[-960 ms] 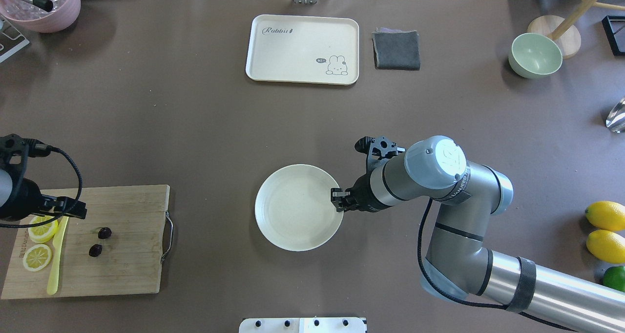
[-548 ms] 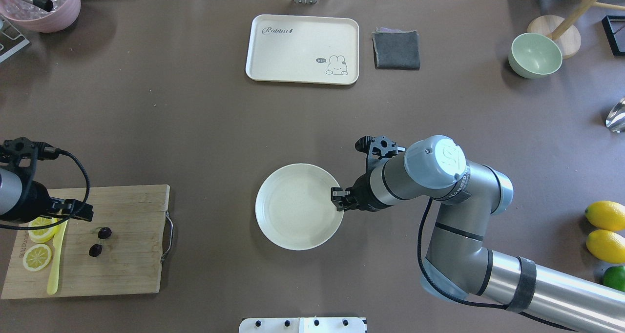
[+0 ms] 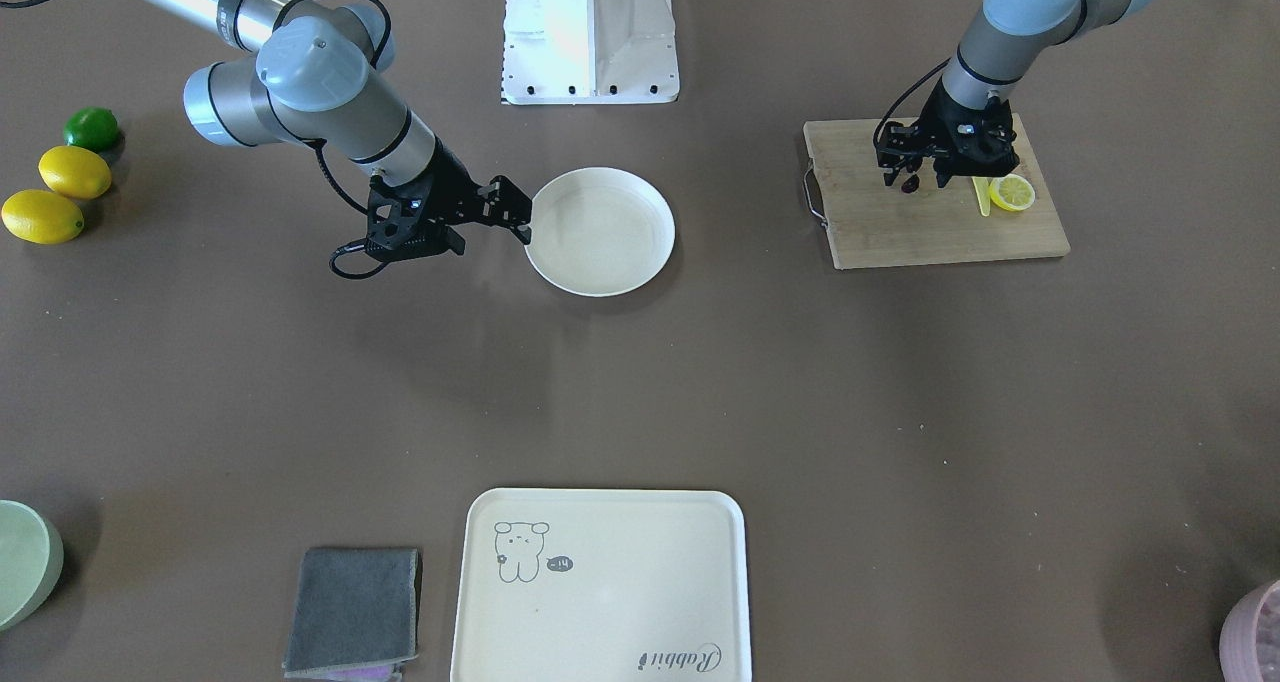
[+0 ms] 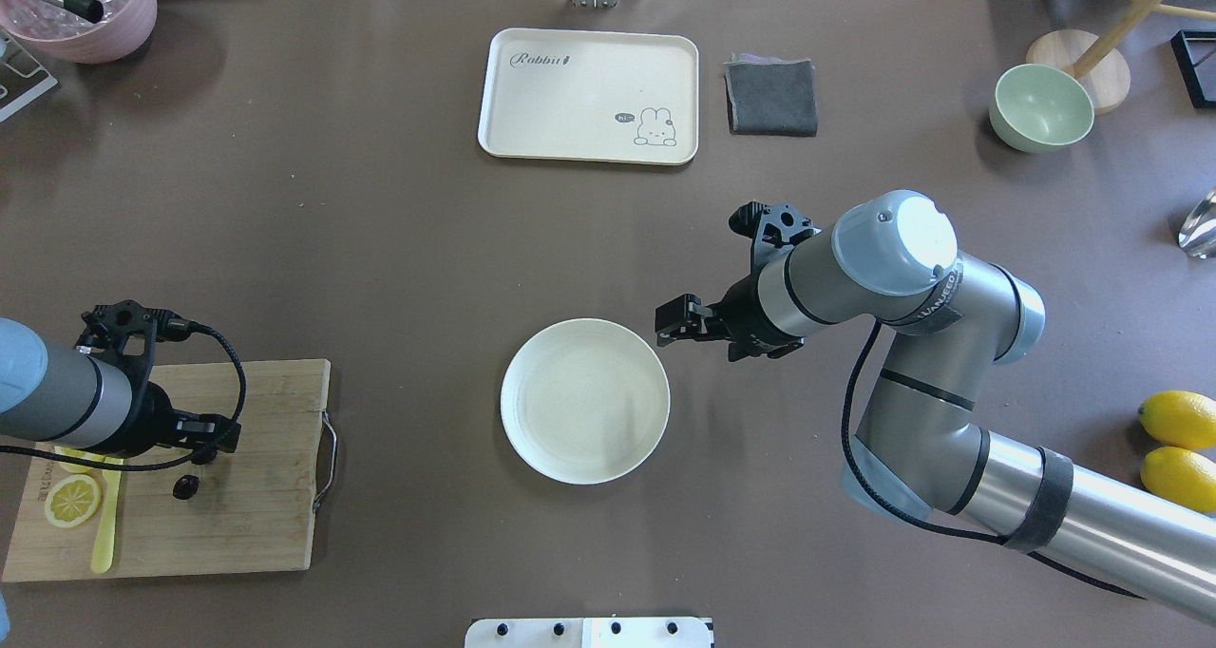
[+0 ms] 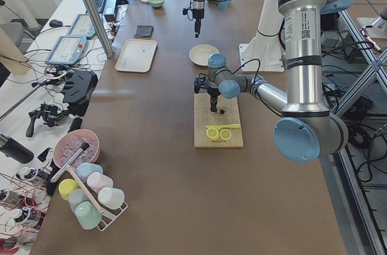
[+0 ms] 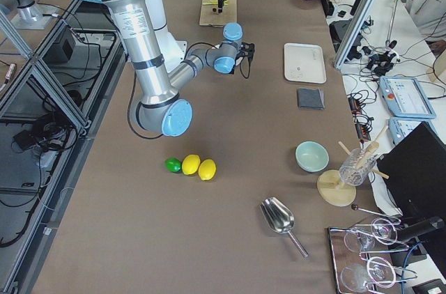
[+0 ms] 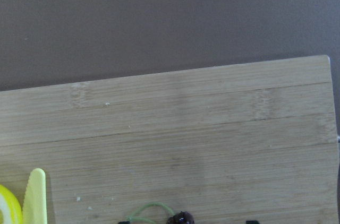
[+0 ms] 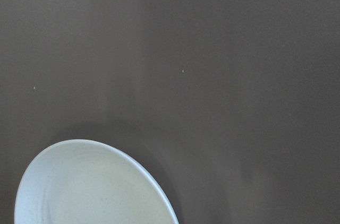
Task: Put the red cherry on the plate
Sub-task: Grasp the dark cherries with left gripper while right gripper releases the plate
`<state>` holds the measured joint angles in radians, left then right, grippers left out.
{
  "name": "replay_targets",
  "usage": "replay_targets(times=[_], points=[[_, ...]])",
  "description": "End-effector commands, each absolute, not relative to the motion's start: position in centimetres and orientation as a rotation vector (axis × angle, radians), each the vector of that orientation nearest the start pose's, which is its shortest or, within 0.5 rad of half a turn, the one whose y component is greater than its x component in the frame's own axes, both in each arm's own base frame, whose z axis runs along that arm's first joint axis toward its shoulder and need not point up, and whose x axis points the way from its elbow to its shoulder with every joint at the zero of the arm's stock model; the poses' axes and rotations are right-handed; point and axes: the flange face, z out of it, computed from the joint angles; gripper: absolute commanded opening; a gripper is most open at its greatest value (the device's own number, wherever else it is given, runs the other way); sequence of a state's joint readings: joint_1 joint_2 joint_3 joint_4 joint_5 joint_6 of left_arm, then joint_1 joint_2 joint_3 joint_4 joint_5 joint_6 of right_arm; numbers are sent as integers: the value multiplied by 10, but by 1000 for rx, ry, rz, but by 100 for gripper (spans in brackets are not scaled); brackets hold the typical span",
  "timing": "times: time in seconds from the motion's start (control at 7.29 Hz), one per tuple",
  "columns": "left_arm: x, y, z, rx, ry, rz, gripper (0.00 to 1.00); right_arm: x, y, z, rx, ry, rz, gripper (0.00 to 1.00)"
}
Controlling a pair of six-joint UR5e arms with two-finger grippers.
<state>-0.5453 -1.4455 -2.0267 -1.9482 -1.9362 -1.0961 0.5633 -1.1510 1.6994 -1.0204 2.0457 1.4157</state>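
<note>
The red cherry is a dark pair on a thin green stem, lying on the bamboo cutting board at the left. One cherry sits right under my left gripper, which hangs low over the board and is open. In the left wrist view this cherry shows at the bottom edge between the two fingertips. The round cream plate is empty at mid-table. My right gripper is open, just off the plate's far right rim and touching nothing.
Lemon slices and a yellow plastic knife lie on the board's left side. The rabbit tray, a grey cloth and a green bowl stand at the far edge. Whole lemons are at the right.
My right gripper let go of the plate's rim and pulled back, away from the plate. My left gripper moved right across the board and now straddles one cherry.
</note>
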Motion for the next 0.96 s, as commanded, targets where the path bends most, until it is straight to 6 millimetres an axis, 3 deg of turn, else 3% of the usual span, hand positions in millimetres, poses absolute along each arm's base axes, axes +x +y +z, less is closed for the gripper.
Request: replay_targets(times=[0.0, 0.14, 0.41, 0.55, 0.69, 0.82], points=[[345, -323, 469, 30, 773, 62, 66, -487, -414, 298, -23, -1147, 106, 100], [346, -323, 469, 30, 773, 62, 52, -487, -414, 297, -22, -1149, 105, 100], [346, -323, 471, 29, 770, 61, 13, -487, -414, 298, -23, -1147, 106, 100], [346, -323, 470, 29, 771, 62, 0, -487, -413, 299, -24, -1145, 107, 100], [344, -322, 469, 29, 773, 61, 0, -487, -414, 298, -20, -1146, 108, 100], [337, -324, 447, 52, 808, 57, 0, -485, -416, 297, -18, -1149, 111, 100]])
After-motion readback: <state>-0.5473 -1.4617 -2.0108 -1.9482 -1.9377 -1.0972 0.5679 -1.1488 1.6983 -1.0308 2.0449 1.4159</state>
